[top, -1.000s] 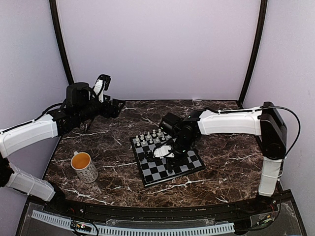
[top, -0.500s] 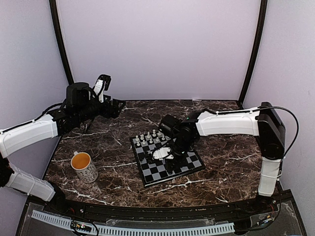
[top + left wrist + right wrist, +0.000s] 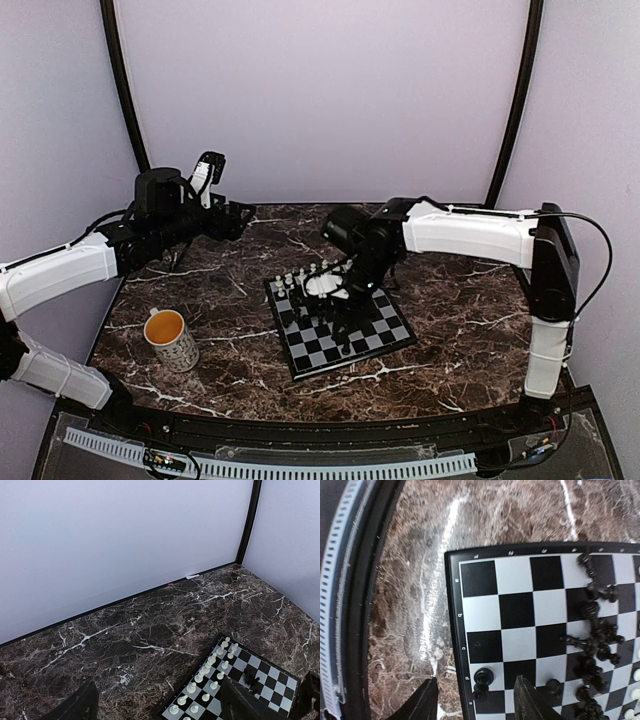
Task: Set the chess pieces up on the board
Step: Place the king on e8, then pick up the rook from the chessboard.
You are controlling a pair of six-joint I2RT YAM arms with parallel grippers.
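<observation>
At the board's (image 3: pixel 515 610) near edge a black piece (image 3: pixel 483 679) stands free below the open right gripper (image 3: pixel 476 692) — next move, likely: rise straight clear, then fetch another.

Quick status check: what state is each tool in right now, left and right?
Left tool: open, holding nothing.
Right tool: open, holding nothing; a black chess piece stands free on the board below it.

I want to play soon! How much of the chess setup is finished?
The white chess pieces look done, in two rows on the black-and-white checkered board. The open right gripper hangs over one small black piece on an edge square. Still to do: the jumbled heap of black pieces mid-board.
</observation>
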